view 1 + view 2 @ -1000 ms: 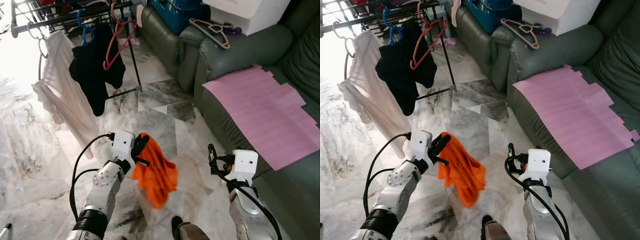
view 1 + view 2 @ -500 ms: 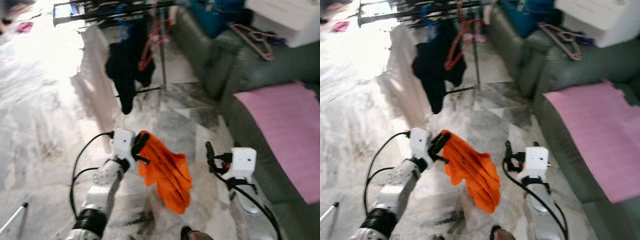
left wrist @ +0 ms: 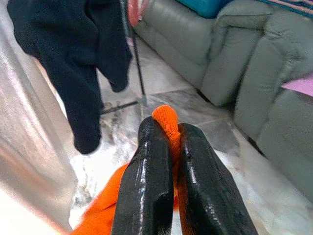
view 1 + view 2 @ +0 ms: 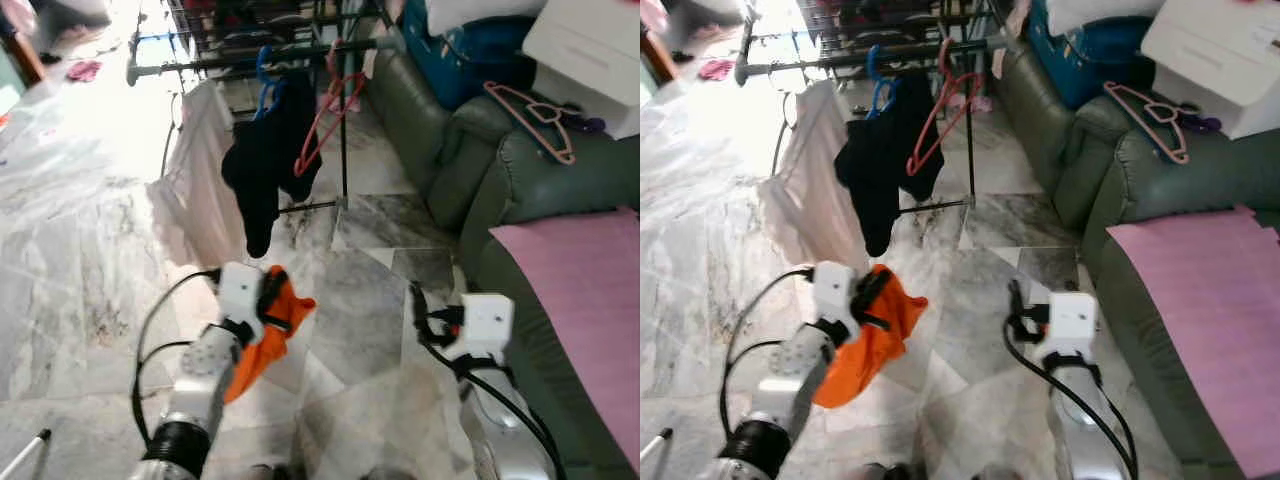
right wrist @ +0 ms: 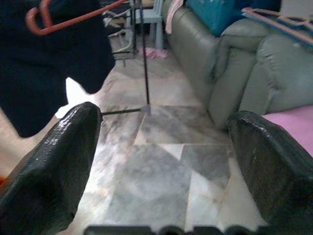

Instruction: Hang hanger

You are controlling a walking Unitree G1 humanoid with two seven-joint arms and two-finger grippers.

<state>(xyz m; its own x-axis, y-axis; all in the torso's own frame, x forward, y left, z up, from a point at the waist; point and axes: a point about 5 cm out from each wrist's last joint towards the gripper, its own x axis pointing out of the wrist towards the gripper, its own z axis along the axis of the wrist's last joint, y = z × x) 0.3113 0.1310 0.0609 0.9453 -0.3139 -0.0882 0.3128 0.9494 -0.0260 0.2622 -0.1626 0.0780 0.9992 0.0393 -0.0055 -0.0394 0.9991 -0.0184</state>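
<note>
My left gripper (image 4: 274,300) is shut on a bunched orange cloth (image 4: 258,343) that droops below it over the marble floor; in the left wrist view its fingers (image 3: 149,166) pinch an orange fold (image 3: 166,117). No hanger can be made out in the cloth. Ahead stands a drying rack (image 4: 250,58) with a white garment (image 4: 200,170), a black garment (image 4: 262,165) on a blue hanger (image 4: 265,75), and an empty red hanger (image 4: 322,125). A pink hanger (image 4: 530,105) lies on the sofa arm. My right gripper (image 4: 418,310) is open and empty.
A dark green sofa (image 4: 450,150) runs along the right, with a pink sheet (image 4: 580,270) on its seat and a blue bag (image 4: 470,50) and white box (image 4: 590,50) on top. Open marble floor (image 4: 360,290) lies between me and the rack.
The camera has swung, so the rack now sits nearer the middle of view. The orange cloth now droops to the left below my left gripper instead of spreading right. Both grippers keep their states.
</note>
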